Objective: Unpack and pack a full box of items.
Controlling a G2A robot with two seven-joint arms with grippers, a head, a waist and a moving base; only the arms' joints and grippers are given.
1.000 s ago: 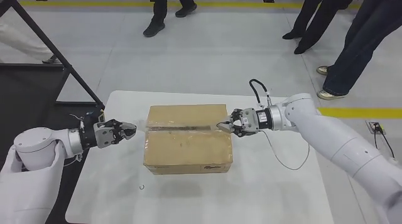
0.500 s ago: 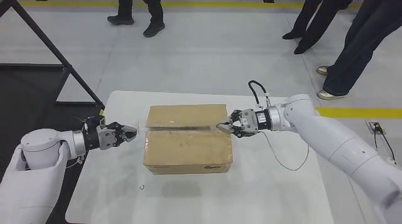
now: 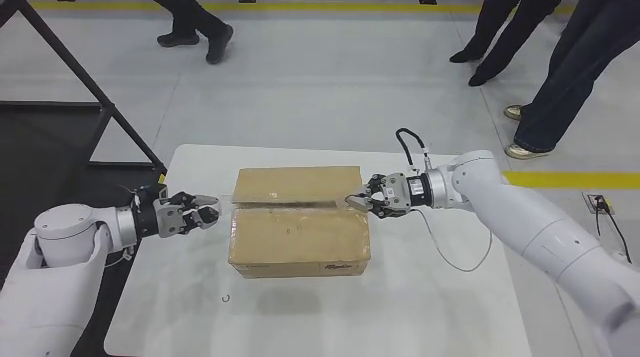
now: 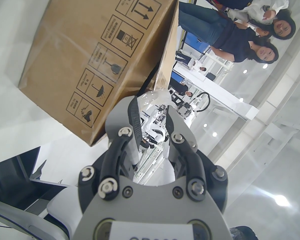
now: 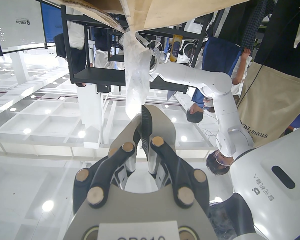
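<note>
Peeling the clear tape strip (image 5: 136,76) off the brown cardboard box (image 3: 300,227), mid-frame on the white bench (image 3: 450,297), seems the step in hand: right end effector (image 5: 140,116) clenched on its end, left end effector (image 3: 207,209) released beside the box. Next: 1 steady pull along the seam.

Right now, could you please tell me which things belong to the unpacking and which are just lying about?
Job: cardboard box; clear tape strip, pinched by right gripper; left gripper, open.
Lying about: small ring on table; black frame.
</note>
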